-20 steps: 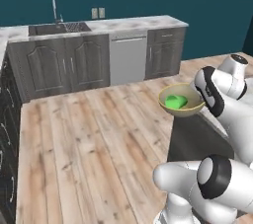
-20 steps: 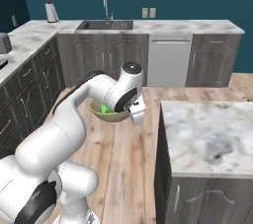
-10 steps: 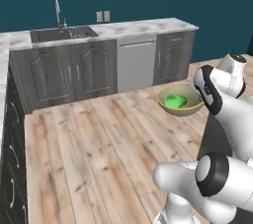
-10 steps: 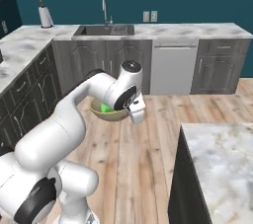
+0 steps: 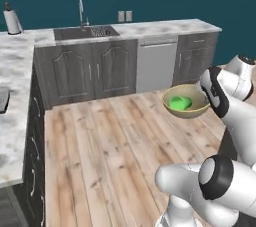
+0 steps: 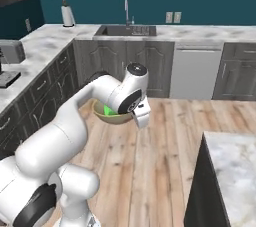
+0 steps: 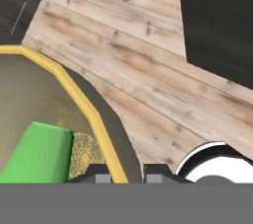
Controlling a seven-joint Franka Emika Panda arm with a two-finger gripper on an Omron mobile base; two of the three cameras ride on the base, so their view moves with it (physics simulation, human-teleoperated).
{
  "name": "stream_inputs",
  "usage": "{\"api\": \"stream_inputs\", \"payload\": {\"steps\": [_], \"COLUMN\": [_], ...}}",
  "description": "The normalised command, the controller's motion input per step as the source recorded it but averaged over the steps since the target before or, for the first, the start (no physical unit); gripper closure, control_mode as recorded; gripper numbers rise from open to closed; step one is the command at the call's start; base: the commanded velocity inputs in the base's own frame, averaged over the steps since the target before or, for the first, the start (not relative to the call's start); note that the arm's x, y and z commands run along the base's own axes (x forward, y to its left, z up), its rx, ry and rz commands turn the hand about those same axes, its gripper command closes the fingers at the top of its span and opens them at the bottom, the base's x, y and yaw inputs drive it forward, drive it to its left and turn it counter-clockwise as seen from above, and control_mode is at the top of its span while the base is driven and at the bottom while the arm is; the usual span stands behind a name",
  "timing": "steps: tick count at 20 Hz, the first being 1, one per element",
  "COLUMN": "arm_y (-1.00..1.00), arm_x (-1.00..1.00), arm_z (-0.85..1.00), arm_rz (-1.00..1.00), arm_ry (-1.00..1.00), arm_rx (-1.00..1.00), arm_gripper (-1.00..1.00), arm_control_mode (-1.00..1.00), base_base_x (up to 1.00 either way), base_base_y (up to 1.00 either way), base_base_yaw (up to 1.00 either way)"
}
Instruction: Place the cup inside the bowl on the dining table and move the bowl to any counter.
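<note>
Over the wood floor, claw (image 7: 127, 171) pinches bowl (image 5: 186, 102) rim; cup (image 5: 180, 103) lies inside. Left, by my judgement: set bowl on counter (image 5: 165, 28).

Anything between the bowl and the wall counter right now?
Nothing visible. The tool grips the bowl's rim, cup inside, held over bare wood floor. Open floor runs to the counter with the sink; only cabinet fronts and a dishwasher stand below it.
</note>
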Motion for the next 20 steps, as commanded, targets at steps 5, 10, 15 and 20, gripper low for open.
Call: {"api": "stream_inputs", "payload": {"steps": [5,10,15,20], "arm_y": [0.0,0.0,0.0,0.0], "arm_x": [0.0,0.0,0.0,0.0], "arm_z": [0.0,0.0,0.0,0.0], "arm_rz": [0.0,0.0,0.0,0.0], "arm_ry": [0.0,0.0,0.0,0.0], "arm_rx": [0.0,0.0,0.0,0.0], "arm_gripper": [1.0,1.0,1.0,1.0], "arm_control_mode": [1.0,1.0,1.0,1.0], "base_base_x": [0.21,0.05,0.0,-0.05], "base_base_y": [0.94,1.0,1.0,0.41], "base_base_yaw": [0.01,-0.05,-0.02,0.07]}}
